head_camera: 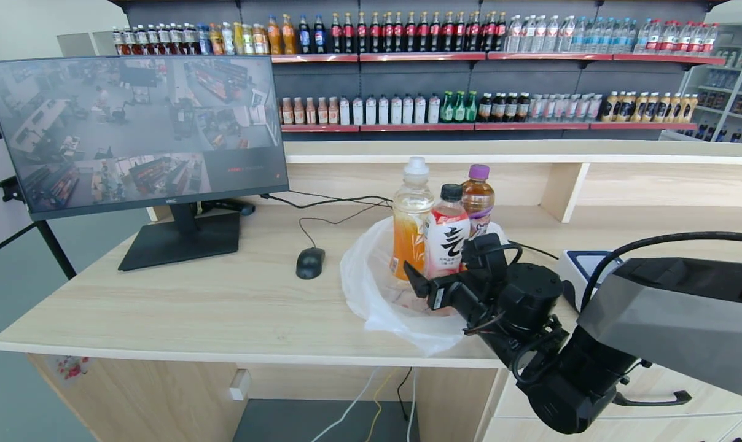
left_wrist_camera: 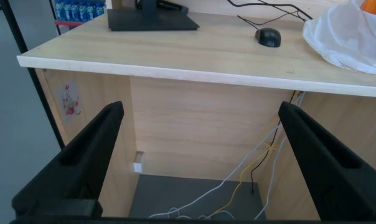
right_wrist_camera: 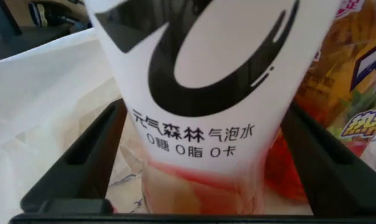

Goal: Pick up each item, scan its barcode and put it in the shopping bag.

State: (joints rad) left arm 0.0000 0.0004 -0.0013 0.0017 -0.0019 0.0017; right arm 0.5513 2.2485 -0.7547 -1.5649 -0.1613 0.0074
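Note:
Three bottles stand together inside a white plastic shopping bag (head_camera: 371,288) on the wooden counter (head_camera: 223,307): an orange juice bottle (head_camera: 410,227) with a white cap, a white-label bottle (head_camera: 446,236) with a black cap, and a tea bottle (head_camera: 478,202) with a purple cap. My right gripper (head_camera: 429,282) is open at the bag, its fingers either side of the white-label bottle (right_wrist_camera: 200,74) low on its body, small gaps showing. The tea bottle (right_wrist_camera: 356,93) stands just behind. My left gripper (left_wrist_camera: 200,109) is open and holds nothing, low in front of the counter's edge (left_wrist_camera: 175,65).
A monitor (head_camera: 137,129) on a black stand and a mouse (head_camera: 309,263) sit on the counter's left half, cables behind. A white and blue scanner box (head_camera: 583,267) lies right of the bag. Drink shelves fill the back wall. Wires (left_wrist_camera: 256,168) hang under the counter.

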